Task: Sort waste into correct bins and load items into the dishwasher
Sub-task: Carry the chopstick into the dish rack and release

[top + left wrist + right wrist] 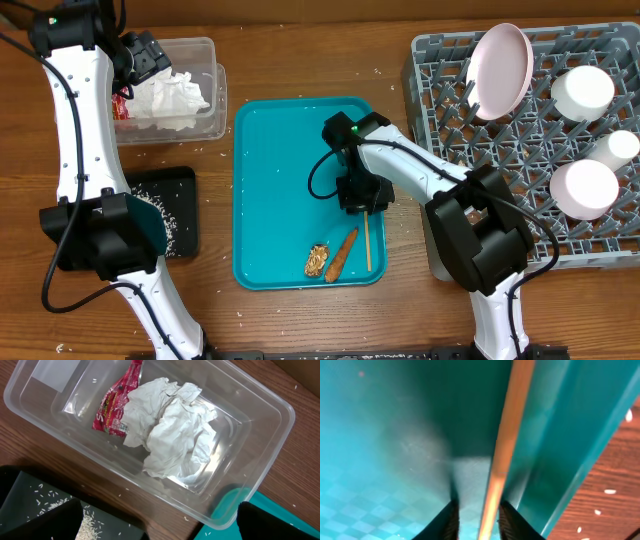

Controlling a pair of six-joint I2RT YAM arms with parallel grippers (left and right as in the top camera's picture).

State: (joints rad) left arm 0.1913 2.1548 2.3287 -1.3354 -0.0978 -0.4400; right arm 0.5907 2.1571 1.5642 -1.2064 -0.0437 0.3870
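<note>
**Right end effector straddles the stick**

Your right end effector (479,516) sits low on the teal tray (270,180), fingers slightly spread either side of the wooden stick (367,240) near the tray's 4 o'clock edge. Your left end effector (160,527) hangs spread wide, empty, above the clear bin (280,410) at the tabletop's (300,50) 10 o'clock; inside lie a crumpled napkin (175,435) and a red wrapper (117,405).

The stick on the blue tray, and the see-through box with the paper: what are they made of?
The stick looks like wood or bamboo: pale tan, matte, thin and straight. The box looks like clear plastic: see-through, with shiny glare on it.
</note>
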